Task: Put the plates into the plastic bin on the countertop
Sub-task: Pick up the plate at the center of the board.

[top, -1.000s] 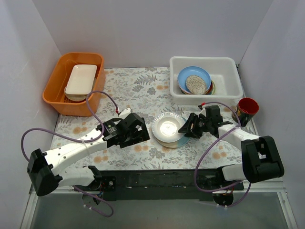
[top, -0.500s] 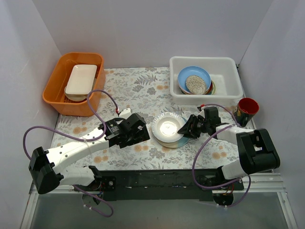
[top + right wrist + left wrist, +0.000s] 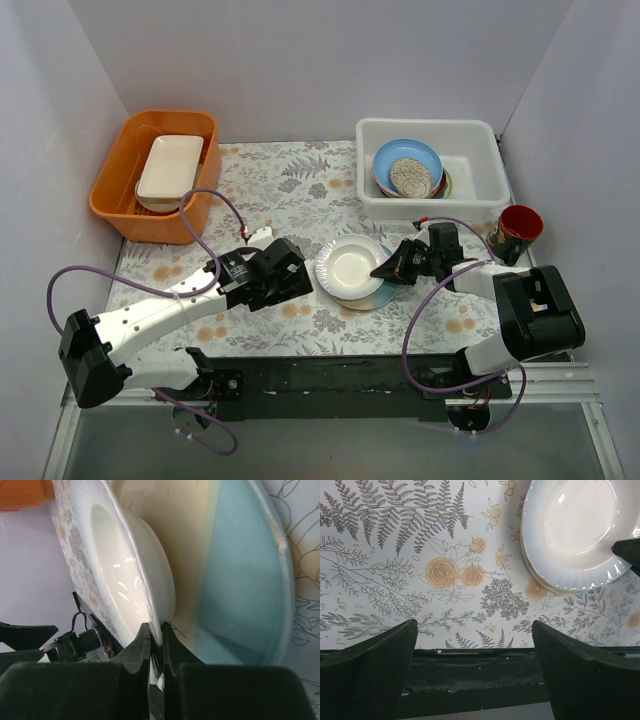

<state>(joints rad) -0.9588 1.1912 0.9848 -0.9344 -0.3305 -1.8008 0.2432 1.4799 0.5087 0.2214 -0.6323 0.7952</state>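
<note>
Between the fingers of the right gripper [image 3: 155, 630] sits the thin rim of the white plate [image 3: 125, 580]; the jaws are narrow and hold only this edge. Directly under it lies the light blue plate [image 3: 240, 580], flat on the tabletop [image 3: 290, 190]. On the other side of the white plate the left gripper [image 3: 474, 630] hangs wide and holds nothing. Behind the right gripper, well apart, stands the plastic bin [image 3: 470, 125], with other plates [image 3: 408, 158] already inside. I think the grip is risky: a glazed rim held at one point can slip or swing down when lifted. Its low edge could also hit the bin wall.
</note>
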